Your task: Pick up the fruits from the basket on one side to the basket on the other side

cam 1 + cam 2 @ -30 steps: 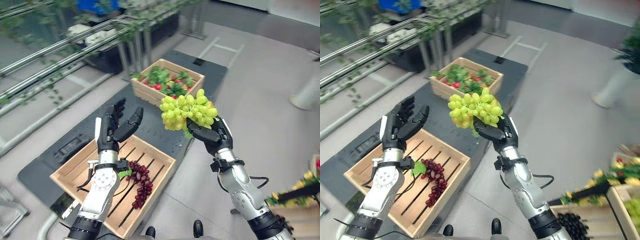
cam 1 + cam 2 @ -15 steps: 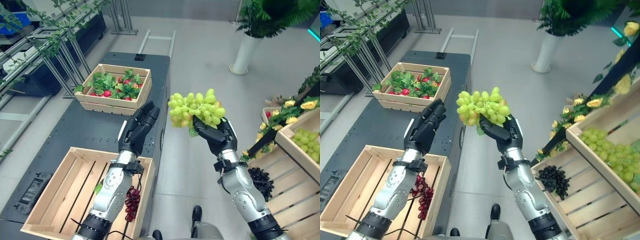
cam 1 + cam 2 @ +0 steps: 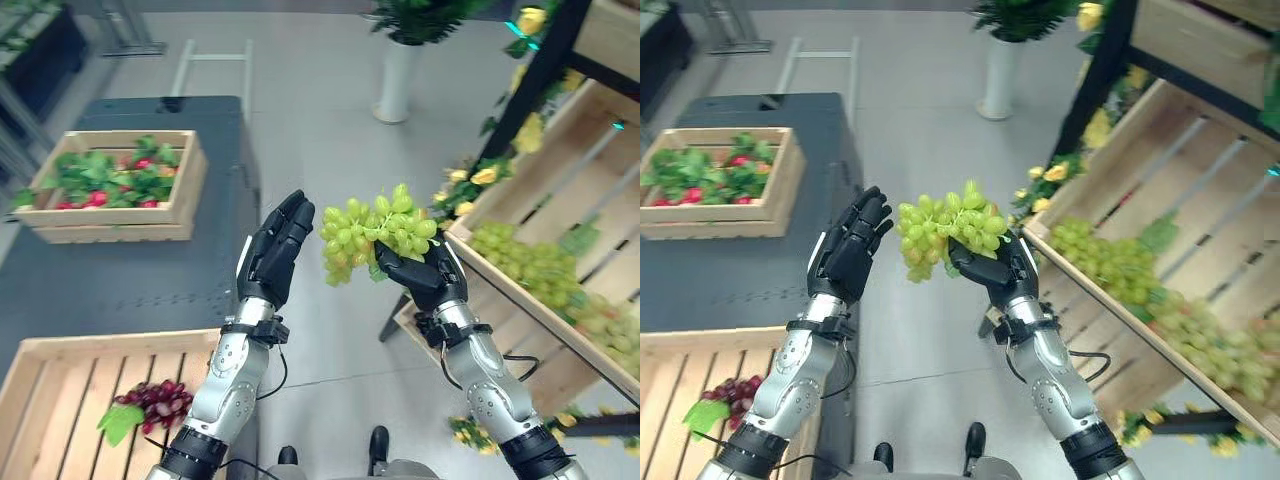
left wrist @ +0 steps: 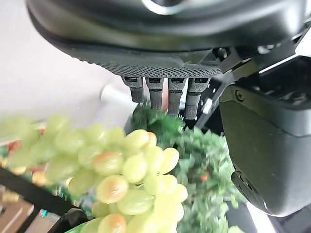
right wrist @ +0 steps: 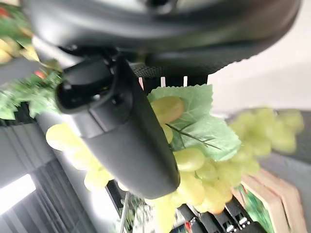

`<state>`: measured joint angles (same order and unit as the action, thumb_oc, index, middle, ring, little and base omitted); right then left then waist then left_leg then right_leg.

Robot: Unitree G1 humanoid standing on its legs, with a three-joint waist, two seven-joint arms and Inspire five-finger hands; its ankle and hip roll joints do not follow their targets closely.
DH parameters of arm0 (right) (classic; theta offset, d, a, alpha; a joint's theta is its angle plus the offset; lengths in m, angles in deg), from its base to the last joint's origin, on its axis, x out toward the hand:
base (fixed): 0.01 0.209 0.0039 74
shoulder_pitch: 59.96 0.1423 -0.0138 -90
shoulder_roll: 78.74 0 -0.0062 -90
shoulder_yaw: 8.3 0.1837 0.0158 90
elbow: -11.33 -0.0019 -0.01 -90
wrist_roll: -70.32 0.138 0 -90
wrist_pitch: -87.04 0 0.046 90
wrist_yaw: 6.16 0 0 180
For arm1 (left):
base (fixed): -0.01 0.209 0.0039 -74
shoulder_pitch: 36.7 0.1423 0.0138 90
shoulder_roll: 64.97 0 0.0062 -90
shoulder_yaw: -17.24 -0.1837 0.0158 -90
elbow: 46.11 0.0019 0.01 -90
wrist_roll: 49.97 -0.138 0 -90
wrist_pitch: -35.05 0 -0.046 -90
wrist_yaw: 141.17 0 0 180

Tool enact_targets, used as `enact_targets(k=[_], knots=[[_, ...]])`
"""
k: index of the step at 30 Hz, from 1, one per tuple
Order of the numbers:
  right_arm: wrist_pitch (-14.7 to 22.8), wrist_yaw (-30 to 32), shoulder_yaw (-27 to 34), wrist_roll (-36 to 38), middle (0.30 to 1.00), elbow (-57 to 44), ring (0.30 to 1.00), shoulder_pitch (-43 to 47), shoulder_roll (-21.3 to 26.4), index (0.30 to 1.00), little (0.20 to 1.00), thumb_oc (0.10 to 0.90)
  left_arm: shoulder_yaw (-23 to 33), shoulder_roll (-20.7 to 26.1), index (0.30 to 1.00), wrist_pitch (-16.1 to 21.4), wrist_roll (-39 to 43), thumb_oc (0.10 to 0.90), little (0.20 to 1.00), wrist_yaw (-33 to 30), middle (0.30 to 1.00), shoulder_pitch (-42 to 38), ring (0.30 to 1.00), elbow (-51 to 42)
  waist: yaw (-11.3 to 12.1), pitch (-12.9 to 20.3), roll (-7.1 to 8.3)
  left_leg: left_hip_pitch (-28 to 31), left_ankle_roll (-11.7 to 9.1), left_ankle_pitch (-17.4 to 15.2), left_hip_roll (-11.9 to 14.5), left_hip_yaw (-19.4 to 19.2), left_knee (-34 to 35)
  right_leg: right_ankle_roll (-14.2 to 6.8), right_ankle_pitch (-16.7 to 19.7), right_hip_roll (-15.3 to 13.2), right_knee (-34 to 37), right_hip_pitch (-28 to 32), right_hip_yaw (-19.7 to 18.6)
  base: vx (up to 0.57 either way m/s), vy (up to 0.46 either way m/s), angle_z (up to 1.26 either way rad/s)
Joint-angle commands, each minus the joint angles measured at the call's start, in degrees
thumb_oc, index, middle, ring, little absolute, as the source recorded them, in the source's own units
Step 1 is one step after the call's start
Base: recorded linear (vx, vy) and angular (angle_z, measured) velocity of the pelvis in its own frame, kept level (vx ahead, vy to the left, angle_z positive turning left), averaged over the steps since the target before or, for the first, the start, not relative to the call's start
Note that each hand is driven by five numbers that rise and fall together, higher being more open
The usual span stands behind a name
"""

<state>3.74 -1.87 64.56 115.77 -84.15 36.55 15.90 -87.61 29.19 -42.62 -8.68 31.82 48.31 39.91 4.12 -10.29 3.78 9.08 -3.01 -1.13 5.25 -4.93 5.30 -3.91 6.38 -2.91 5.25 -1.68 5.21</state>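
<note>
Green grapes | held up in right hand, fingers curled round bunch, above floor betw. crates | long axis sideways, tip drooping twd left hand | left: fingers straight, just beside

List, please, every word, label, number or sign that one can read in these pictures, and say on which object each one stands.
There is no readable text in these views.
The green grapes in the right robot hand, the open left robot hand, the near crate with the purple grapes, the far crate and the shelf crate carry no visible print, label or number.
</note>
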Motion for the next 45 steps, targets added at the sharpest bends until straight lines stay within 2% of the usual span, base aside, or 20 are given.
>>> enact_targets(k=[1,7,8,11,16,18,20,22,28,33,35,38,45], knots=[[7.8,-8.7,5.9,4.6,0.3,-11.2,0.3,6.6,-1.7,0.3,0.3,0.4,1.4,-0.7,0.9,5.9,0.4,0.8,0.9,2.3,0.9,-5.2,0.9,-5.4,-0.5,8.2,-1.89,-6.1,-0.5,0.5,-1.8,3.1,-0.3,-2.9,-4.6,-4.2,-0.3,5.9,3.6,-0.08,0.075,-0.34],[11.7,-8.1,9.3,11.3,0.3,-13.6,0.3,8.4,-2.8,0.3,0.3,0.4,-0.5,-0.5,0.9,6.5,-0.4,0.8,0.9,3.1,0.9,-6.2,0.9,-3.8,-1.6,8.2,-2.01,-5.8,-0.6,-0.1,-1.3,2.2,-0.3,-3.4,-4.2,-5.2,-0.3,5.9,4.1,-0.04,0.064,-0.01],[13.4,-7.1,10.2,12.4,0.3,-13.9,0.3,9.1,-2.9,0.3,0.3,0.4,-0.5,-0.2,0.9,6.0,0.6,0.8,0.9,2.9,0.9,-6.4,0.9,-3.9,-1.7,8.4,-2.14,-5.5,-0.5,-0.2,-1.3,1.8,-0.3,-3.5,-4.1,-5.5,-0.3,6.0,4.0,0.01,0.085,0.01],[15.6,-5.4,12.5,14.5,0.3,-14.2,0.3,11.1,-2.9,0.3,0.3,0.4,0.2,0.2,0.9,5.0,1.2,0.8,0.9,2.8,0.9,-6.9,0.9,-3.6,-2.0,8.8,-2.29,-4.9,-0.5,-0.6,-1.0,0.9,-0.3,-3.8,-4.2,-5.9,-0.3,6.1,3.6,0.01,0.064,0.0],[16.9,-1.8,15.2,17.2,0.3,-13.7,0.3,14.3,-2.8,0.3,0.3,0.4,0.5,0.3,0.9,5.0,1.3,0.8,0.9,2.1,0.9,-8.1,0.9,-2.4,-2.4,9.3,-2.29,-4.8,-0.5,-0.4,-0.6,0.2,-0.3,-3.8,-3.8,-5.9,-0.3,5.6,2.4,0.01,0.017,-0.01],[17.7,0.7,16.1,17.1,0.3,-13.0,0.3,15.5,-3.0,0.3,0.3,0.4,0.6,0.1,0.9,4.9,1.6,0.8,0.9,2.0,0.9,-8.5,0.9,-1.8,-2.5,9.4,-2.28,-4.6,-0.5,-0.5,-0.4,-0.1,-0.3,-3.8,-3.9,-6.0,-0.3,5.5,2.0,0.02,0.012,-0.05],[19.1,5.9,17.2,15.3,0.3,-12.1,0.3,16.7,-3.1,0.3,0.3,0.4,0.4,0.3,0.9,4.6,1.6,0.8,0.9,1.9,0.9,-8.9,0.9,-1.2,-2.6,9.6,-2.25,-4.3,-0.5,-0.7,-0.3,-0.4,-0.3,-3.9,-3.9,-6.0,-0.3,5.7,1.8,0.03,0.002,-0.08],[20.1,13.9,18.3,10.0,0.3,-10.7,0.3,17.7,-2.7,0.3,0.3,0.4,-0.3,0.5,0.9,5.0,1.7,0.8,0.9,1.5,0.9,-9.1,0.9,-0.6,-2.7,9.8,-2.13,-4.1,-0.5,-0.7,-0.1,-0.6,-0.3,-3.9,-3.8,-6.0,-0.3,5.8,1.5,0.04,-0.007,-0.13],[19.0,24.4,21.0,3.0,0.3,-6.9,0.3,19.4,-1.2,0.3,0.3,0.4,-0.3,1.4,0.9,4.7,2.5,0.8,0.9,1.5,0.9,-8.4,0.9,-0.2,-3.2,9.9,-1.96,-3.6,-0.5,-0.8,0.3,-1.5,-0.3,-4.0,-3.5,-5.8,-0.3,5.6,0.6,0.02,-0.002,-0.05],[16.8,29.4,22.3,1.6,0.3,-3.0,0.3,20.2,1.2,0.3,0.3,0.4,-0.6,2.1,0.9,4.4,3.9,0.8,0.9,3.5,0.9,-7.7,0.9,0.1,-3.7,10.0,-1.63,-3.3,-0.5,-0.8,0.9,-2.5,-0.3,-3.9,-3.3,-5.5,-0.3,5.2,-0.6,0.0,-0.004,-0.01],[15.8,30.2,22.4,1.0,0.3,-1.8,0.3,20.7,1.9,0.3,0.3,0.4,-1.2,2.0,0.9,4.5,4.1,0.8,0.9,3.8,0.9,-7.7,0.9,0.1,-3.9,9.9,-1.55,-3.2,-0.6,-0.8,1.1,-2.7,-0.3,-4.0,-3.3,-5.4,-0.3,5.1,-0.9,0.01,-0.024,-0.07],[11.8,30.7,21.9,-1.4,0.3,2.2,0.3,21.3,4.3,0.3,0.3,0.4,-3.0,1.9,0.9,4.5,4.4,0.8,0.9,5.1,0.9,-7.9,0.9,0.1,-4.3,10.1,-1.42,-3.1,-0.7,-0.8,1.6,-3.5,-0.3,-3.9,-3.0,-5.1,-0.3,4.4,-1.9,0.01,-0.03,-0.14],[7.5,30.2,21.4,-4.4,0.3,10.9,0.3,21.4,9.4,0.3,0.3,0.4,-5.6,1.5,0.9,4.6,5.5,0.8,0.9,6.5,0.9,-8.6,0.9,0.9,-5.6,10.2,-1.23,-2.9,-1.1,-0.8,2.5,-4.7,-0.3,-4.0,-2.6,-4.7,-0.3,3.5,-3.3,0.0,-0.023,-0.15]])
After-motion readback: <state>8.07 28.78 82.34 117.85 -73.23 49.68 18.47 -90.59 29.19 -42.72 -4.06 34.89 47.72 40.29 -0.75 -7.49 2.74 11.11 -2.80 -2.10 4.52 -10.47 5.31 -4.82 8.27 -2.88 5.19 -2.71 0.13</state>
